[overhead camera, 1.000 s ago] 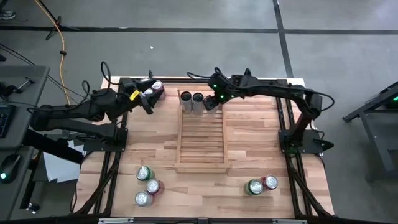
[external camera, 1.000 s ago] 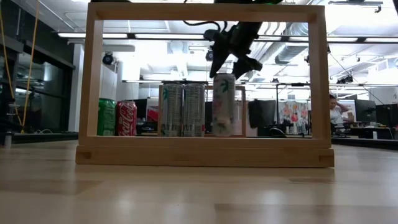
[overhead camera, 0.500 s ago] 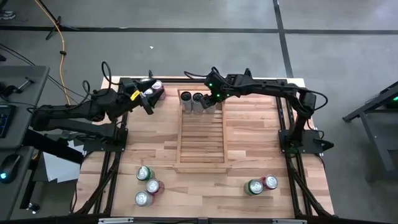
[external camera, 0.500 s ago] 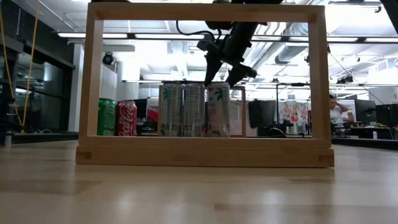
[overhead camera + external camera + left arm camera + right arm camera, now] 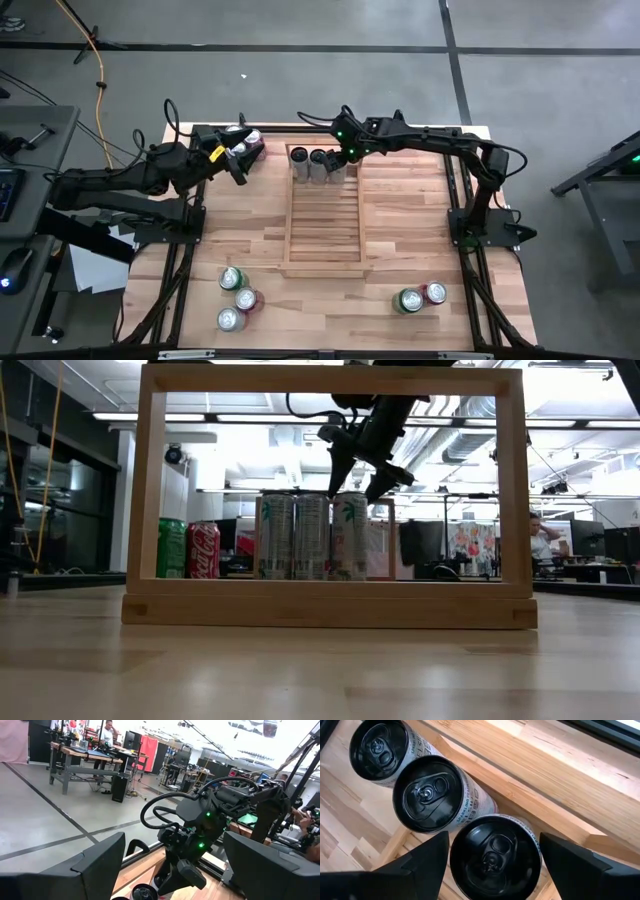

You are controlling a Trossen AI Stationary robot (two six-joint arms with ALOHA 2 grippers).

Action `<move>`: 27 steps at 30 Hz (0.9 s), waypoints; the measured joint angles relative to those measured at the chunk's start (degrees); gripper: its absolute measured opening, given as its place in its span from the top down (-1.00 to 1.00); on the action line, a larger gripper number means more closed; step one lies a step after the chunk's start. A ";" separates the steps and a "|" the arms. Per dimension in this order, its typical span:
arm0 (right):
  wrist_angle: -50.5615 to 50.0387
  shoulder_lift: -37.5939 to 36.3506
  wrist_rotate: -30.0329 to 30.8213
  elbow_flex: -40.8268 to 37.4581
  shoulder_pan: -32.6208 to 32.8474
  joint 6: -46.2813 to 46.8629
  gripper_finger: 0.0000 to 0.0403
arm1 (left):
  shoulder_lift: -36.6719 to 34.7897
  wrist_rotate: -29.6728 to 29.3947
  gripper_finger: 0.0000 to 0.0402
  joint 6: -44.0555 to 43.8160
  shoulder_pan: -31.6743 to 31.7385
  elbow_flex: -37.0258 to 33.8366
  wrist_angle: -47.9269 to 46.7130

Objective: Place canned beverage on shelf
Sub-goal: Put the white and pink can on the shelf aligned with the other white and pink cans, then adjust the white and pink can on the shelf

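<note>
Light-wood slatted shelf (image 5: 322,222): third pale slim can (image 5: 349,536) now set down, right tool (image 5: 358,472) released above; left tool (image 5: 236,162) idle, spread.

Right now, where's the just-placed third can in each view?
High: third can under right gripper, shelf far end.
Low: rightmost of three tall cans.
Left wrist: cannot tell.
Right wrist: nearest can, between fingers.
Shared landmark: two neighbouring tall cans.
</note>
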 joint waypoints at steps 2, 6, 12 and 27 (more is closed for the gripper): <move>-0.02 0.00 0.00 0.00 -0.27 -0.06 -0.47 | 0.00 0.01 -0.64 0.00 0.00 0.00 0.00; -0.08 -0.07 -0.01 0.00 -0.60 -0.94 -0.47 | 0.00 0.01 -0.64 0.00 0.00 0.00 -0.02; 0.09 -2.13 0.57 0.00 -1.14 -2.07 -0.48 | 0.00 -0.47 -0.64 0.15 0.00 0.00 -0.01; -8.38 -15.22 5.80 -1.97 4.11 -9.03 -0.46 | 0.00 -1.84 -0.64 1.57 0.07 0.00 0.02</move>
